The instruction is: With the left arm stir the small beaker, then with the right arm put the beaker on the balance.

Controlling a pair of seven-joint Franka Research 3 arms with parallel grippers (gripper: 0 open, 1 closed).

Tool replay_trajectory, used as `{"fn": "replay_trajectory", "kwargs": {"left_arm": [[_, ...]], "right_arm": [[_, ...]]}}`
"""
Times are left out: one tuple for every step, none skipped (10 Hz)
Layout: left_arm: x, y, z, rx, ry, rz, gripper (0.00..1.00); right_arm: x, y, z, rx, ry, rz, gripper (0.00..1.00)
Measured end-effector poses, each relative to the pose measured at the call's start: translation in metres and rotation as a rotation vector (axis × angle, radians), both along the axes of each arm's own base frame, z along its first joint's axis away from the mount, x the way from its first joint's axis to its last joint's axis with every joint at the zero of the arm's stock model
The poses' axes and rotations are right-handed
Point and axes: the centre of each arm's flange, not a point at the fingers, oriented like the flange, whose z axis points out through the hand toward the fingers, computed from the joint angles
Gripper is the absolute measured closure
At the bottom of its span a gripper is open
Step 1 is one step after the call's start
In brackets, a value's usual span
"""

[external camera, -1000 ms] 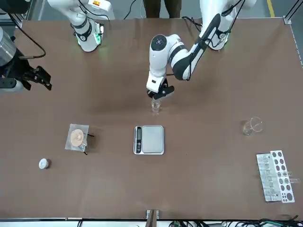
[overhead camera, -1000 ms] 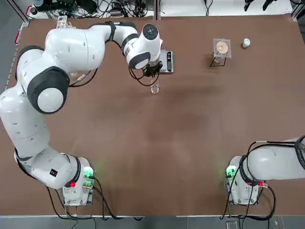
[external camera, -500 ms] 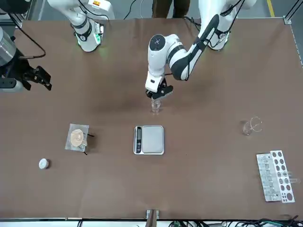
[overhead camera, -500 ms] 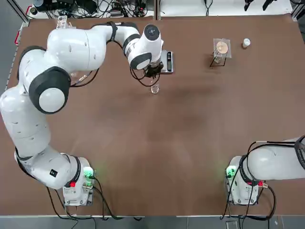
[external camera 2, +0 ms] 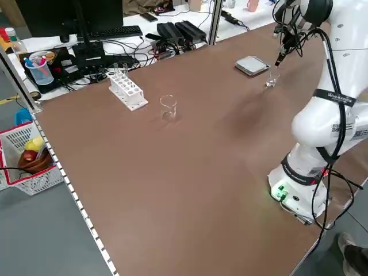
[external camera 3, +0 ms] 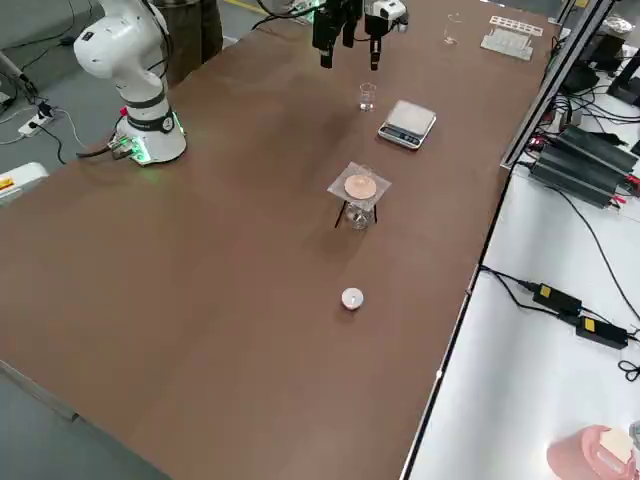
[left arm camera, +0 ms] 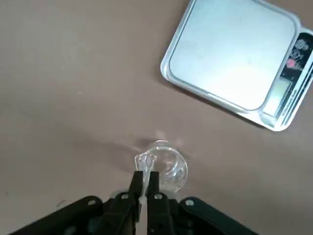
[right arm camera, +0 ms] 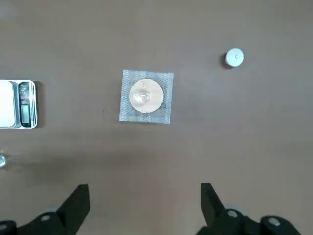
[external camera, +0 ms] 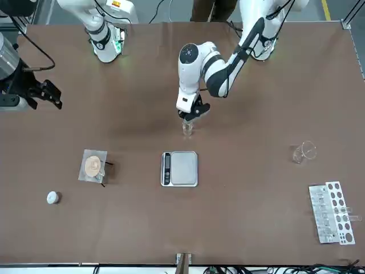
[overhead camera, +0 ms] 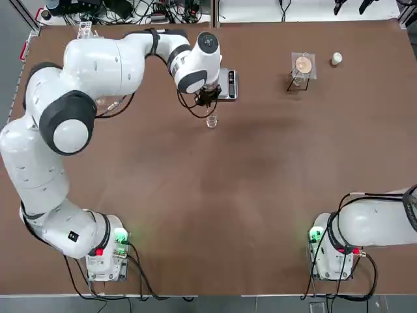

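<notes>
- Bright, diffuse illumination is observed over the brown tabletop [overhead camera: 247, 195]; a soft sheen is noted on its middle in the top view.
- Glare is recorded on the silver pan of the balance [left arm camera: 234, 58] in the left wrist view, where part of the pan is washed nearly white.
- Small bright highlights are seen along the rim of the small beaker [left arm camera: 171, 166], and a faint, soft-edged shadow is cast beside it.
- In the right wrist view, short dark shadows are cast beside the balance and the white cap [right arm camera: 234, 57].
- Green light is emitted at the left arm's base [overhead camera: 104, 251].
</notes>
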Motion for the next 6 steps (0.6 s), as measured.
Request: {"fn": "replay_trajectory", "kwargs": {"left_arm": [[0.0018, -0.0004, 0.0024, -0.004, -0.003, 0.004, 0.92], [0.0023, -0.001, 0.0035, -0.008, -0.005, 0.006, 0.92], [0.0017, -0.0019, 0.004, -0.011, -0.006, 0.014, 0.92], [-0.0001, -0.0037, 0.0044, -0.013, -0.006, 0.021, 0.92], [-0.0017, -0.0053, 0.0051, -0.016, -0.006, 0.023, 0.92], [-0.0035, -0.0071, 0.0057, -0.017, -0.006, 0.021, 0.92]], "right_arm": [[0.0, 0.0, 0.0, 0.0, 0.0, 0.0, 0.0], [0.0, 0.0, 0.0, 0.0, 0.0, 0.0, 0.0], [0.0, 0.0, 0.0, 0.0, 0.0, 0.0, 0.0], [0.0, -0.0001, 0.0, 0.0, 0.0, 0.0, 0.0], [0.0, -0.0001, 0.0, 0.0, 0.0, 0.0, 0.0], [0.0, -0.0001, 0.0, 0.0, 0.0, 0.0, 0.0]]}}
